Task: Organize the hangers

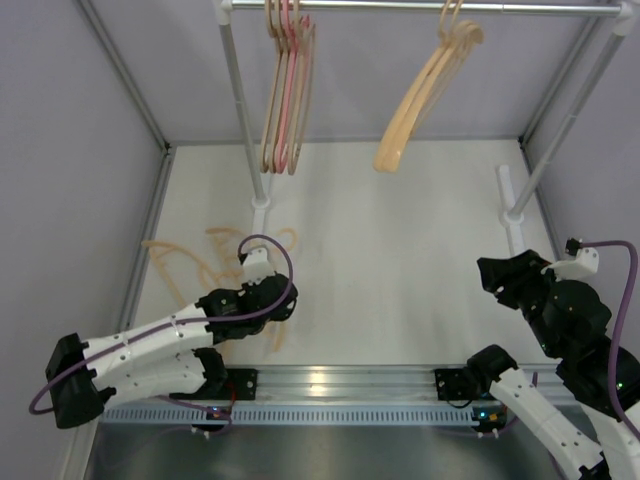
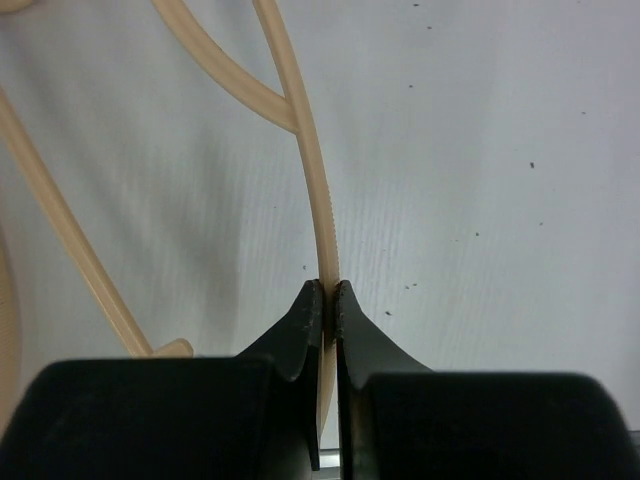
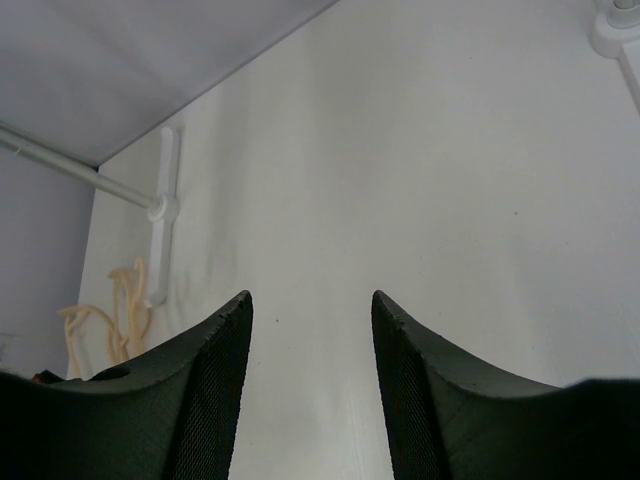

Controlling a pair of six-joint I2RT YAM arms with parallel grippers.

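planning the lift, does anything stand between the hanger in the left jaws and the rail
Yes: the left pole and the hung pink-and-beige group seem to stand between the gripped hanger and the rail.

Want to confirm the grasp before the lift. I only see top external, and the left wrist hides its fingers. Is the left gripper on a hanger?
Observer: Yes. In the left wrist view the left gripper is shut on a beige hanger, pinching its thin bar at the very fingertips.
Operator: Right gripper holding anything?
Observer: No. In the right wrist view the right gripper is open, with only bare table showing between its fingers.
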